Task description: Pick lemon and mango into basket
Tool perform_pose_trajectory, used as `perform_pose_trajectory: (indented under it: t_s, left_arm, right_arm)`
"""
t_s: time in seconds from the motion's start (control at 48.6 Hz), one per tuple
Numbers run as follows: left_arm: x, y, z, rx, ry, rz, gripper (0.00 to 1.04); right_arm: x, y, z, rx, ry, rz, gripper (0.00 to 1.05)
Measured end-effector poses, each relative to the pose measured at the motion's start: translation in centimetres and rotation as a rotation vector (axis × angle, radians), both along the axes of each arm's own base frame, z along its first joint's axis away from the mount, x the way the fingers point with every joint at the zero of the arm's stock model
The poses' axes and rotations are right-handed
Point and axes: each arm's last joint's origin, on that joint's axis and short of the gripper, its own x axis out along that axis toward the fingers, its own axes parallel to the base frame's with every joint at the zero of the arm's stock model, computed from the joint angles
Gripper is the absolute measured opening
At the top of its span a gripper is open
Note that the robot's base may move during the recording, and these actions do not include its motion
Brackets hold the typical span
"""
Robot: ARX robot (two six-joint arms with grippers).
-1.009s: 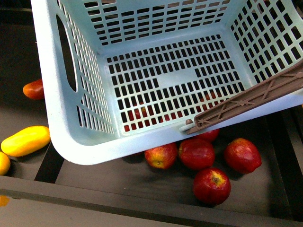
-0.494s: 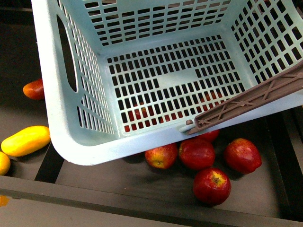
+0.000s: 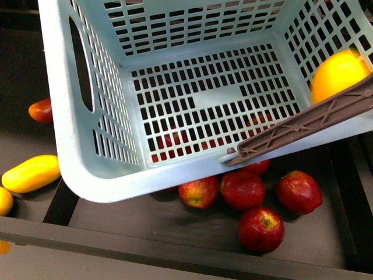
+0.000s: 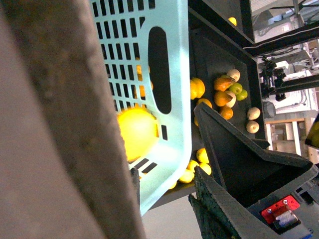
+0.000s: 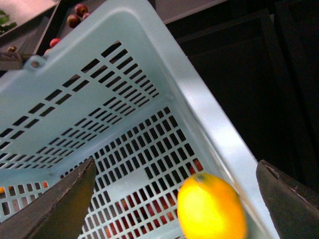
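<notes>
The pale turquoise basket (image 3: 76, 146) hangs tilted over the fruit bins, its brown handle (image 3: 303, 125) lying across the near right corner. The lemon (image 3: 337, 73) is inside it against the right wall, slightly blurred in the right wrist view (image 5: 212, 206) and showing through the slots in the left wrist view (image 4: 135, 132). My right gripper (image 5: 174, 167) is open above the lemon with nothing between its fingers. My left gripper (image 4: 164, 172) is shut on the basket's wall (image 4: 174, 74). The mango (image 3: 30, 173) lies in the bin left of the basket.
Several red apples (image 3: 242, 189) lie in the dark bin under and in front of the basket. A red fruit (image 3: 42, 109) and another yellow fruit (image 3: 4, 201) sit at the left. Black bin dividers (image 3: 58, 204) run between compartments. Mixed fruit (image 4: 224, 89) fills further bins.
The lemon has appeared inside the basket at its right wall; earlier the basket held nothing. The basket itself has barely shifted, and the mango stays put.
</notes>
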Motion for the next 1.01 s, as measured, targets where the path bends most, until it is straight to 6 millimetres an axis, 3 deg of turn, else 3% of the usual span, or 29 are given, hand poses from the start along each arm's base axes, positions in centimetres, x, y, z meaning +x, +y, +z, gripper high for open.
perform_pose_trajectory:
  t_s: [0.124, 0.268, 0.412, 0.556, 0.638, 0.886, 1.009]
  left_arm:
    - [0.0, 0.0, -0.1, 0.0, 0.003, 0.002, 0.31]
    - [0.0, 0.0, -0.1, 0.004, -0.001, 0.008, 0.31]
    - [0.0, 0.0, -0.1, 0.0, 0.005, 0.004, 0.31]
    - [-0.1, -0.1, -0.1, -0.003, 0.007, -0.003, 0.31]
    - [-0.1, -0.1, -0.1, -0.004, 0.008, -0.003, 0.31]
    - [-0.1, 0.0, -0.1, -0.001, 0.005, 0.003, 0.31]
    - [0.0, 0.0, -0.1, 0.0, 0.004, 0.003, 0.31]
  right_arm:
    - [-1.0, -2.0, 0.8, -0.001, -0.025, -0.076, 0.96]
    - [-4.9, -5.4, 1.1, -0.054, -0.052, -0.255, 0.96]
    - [-6.6, -6.3, 0.9, -0.096, -0.071, -0.294, 0.95]
    - [-7.9, -5.4, -0.8, -0.304, -0.352, -0.095, 0.7]
    - [-8.7, -5.0, -1.5, -0.356, -0.381, -0.088, 0.58]
    - [-11.5, -3.8, -4.3, -0.408, -0.381, -0.089, 0.04]
    - [-12.5, -2.7, -5.1, -0.41, -0.385, -0.071, 0.02]
